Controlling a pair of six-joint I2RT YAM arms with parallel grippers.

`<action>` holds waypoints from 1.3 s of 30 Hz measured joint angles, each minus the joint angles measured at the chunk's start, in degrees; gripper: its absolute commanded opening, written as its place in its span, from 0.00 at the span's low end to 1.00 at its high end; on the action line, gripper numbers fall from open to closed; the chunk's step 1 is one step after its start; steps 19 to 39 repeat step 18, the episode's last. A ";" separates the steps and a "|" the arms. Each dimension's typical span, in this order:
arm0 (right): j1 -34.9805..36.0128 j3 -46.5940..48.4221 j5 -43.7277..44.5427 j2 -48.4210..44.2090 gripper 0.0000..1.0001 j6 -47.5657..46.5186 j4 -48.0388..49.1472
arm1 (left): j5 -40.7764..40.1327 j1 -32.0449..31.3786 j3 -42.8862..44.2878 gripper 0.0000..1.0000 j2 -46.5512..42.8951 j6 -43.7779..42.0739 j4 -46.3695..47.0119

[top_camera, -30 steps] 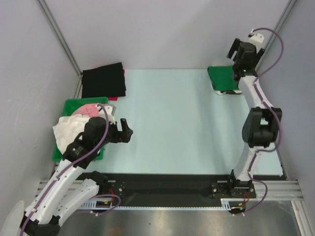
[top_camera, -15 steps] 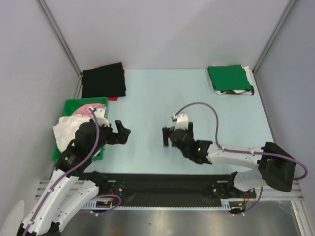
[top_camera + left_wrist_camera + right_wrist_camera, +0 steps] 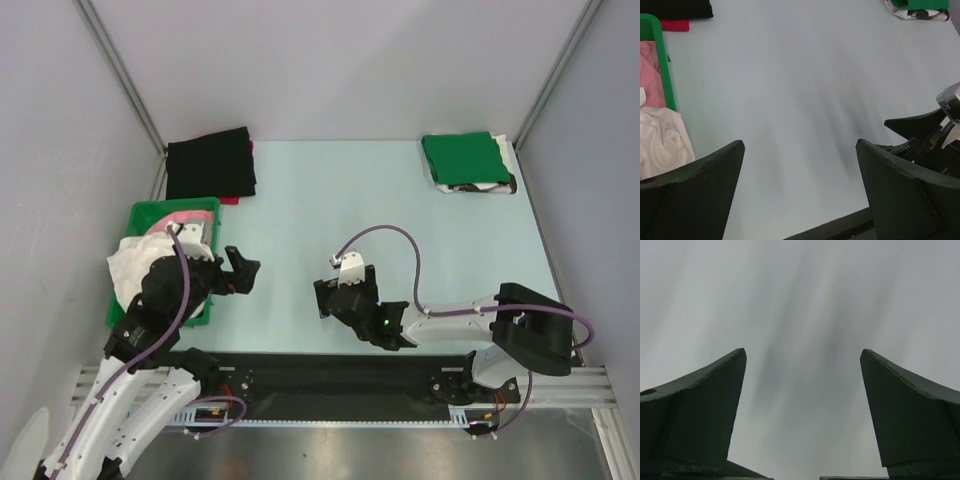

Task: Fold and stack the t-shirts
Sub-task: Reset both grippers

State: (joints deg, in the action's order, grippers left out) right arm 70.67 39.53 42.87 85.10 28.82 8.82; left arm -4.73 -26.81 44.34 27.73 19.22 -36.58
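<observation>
Left gripper (image 3: 800,144) and right gripper (image 3: 803,354): jaws wide open, empty. Risk: grippers are near each other, so both reaching for the white shirt (image 3: 135,262) could collide.

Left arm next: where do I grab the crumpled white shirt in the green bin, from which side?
Pinch a raised fold on the crumpled white cloth shirt, where it heaps over the rim of the green plastic bin, coming from above with the open left gripper. The bin walls likely block a sideways approach.

Table (image 3: 400,225): green bin (image 3: 176,205), black cloth (image 3: 208,163), folded t-shirts (image 3: 462,157).
</observation>
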 measured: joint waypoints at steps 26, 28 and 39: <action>-0.59 -6.78 -4.94 -2.82 1.00 -4.13 10.75 | 0.44 0.09 -0.04 1.00 2.16 -0.02 0.04; -0.59 -6.78 -4.94 -2.82 1.00 -4.13 10.75 | 0.44 0.09 -0.04 1.00 2.16 -0.02 0.04; -0.59 -6.78 -4.94 -2.82 1.00 -4.13 10.75 | 0.44 0.09 -0.04 1.00 2.16 -0.02 0.04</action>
